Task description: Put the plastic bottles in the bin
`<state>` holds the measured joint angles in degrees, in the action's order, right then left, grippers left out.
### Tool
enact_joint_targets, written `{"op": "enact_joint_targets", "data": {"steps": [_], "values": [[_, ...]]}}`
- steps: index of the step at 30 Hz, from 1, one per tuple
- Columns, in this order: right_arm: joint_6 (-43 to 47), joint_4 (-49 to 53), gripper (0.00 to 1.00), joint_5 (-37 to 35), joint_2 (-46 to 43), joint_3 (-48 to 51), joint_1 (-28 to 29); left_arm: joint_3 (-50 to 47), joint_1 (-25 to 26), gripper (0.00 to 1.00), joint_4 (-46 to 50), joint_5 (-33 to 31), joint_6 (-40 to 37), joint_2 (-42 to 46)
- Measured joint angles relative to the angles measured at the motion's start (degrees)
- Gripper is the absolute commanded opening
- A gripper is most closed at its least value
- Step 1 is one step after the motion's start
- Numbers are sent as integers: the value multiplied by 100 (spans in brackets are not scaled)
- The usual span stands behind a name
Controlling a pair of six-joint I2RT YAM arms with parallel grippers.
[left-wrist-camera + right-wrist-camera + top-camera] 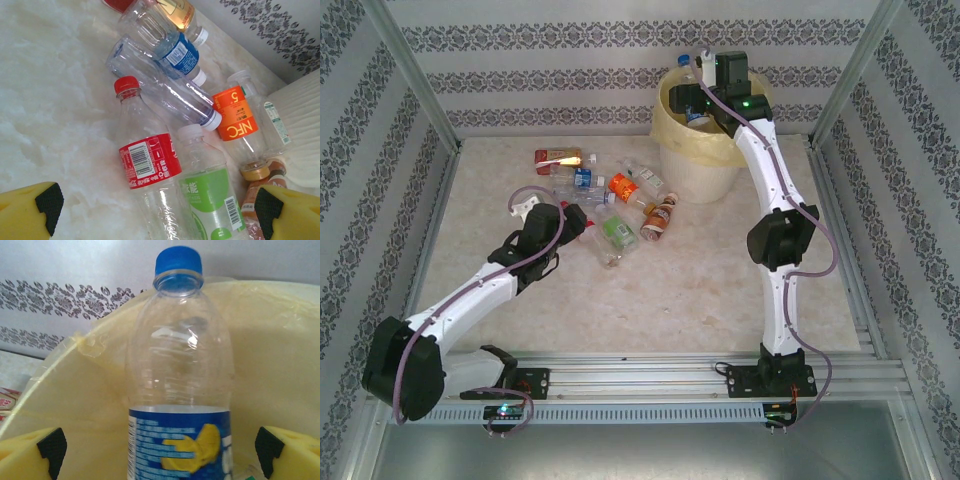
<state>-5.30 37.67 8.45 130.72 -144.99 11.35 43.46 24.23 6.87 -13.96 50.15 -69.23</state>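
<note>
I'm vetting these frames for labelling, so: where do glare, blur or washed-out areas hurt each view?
Top external: soft overall, so the plastic bottles blur into a small cluster. Left wrist: labels read sharply, but the pale table is nearly washed out. Right wrist: the blue-capped bottle is crisp with small glints; the bin behind is softer.

Cream bin (705,175) (yellow liner); at it a clear, blue-capped, blue-labelled bottle (180,365); beside the bin, a red-labelled bottle (150,162) and an orange-labelled bottle (237,117).
</note>
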Motion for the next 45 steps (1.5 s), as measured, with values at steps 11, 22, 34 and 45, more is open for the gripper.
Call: {"op": "enact_joint_targets", "data": {"steps": [11, 22, 34, 45], "values": [[-289, -376, 98, 94, -1475, 1318, -66, 94, 0, 99, -37, 254, -127, -293], [-588, -1163, 98, 190, -2833, 2852, 87, 94, 0, 99, -101, 330, -181, -518], [-2096, -2400, 98, -1241, -4577, 6039, 1060, 46, -35, 99, -138, 186, 79, -553], [-3692, -2793, 98, -2194, -4548, 7925, 1519, -74, -35, 99, -232, 216, 92, -562]]}}
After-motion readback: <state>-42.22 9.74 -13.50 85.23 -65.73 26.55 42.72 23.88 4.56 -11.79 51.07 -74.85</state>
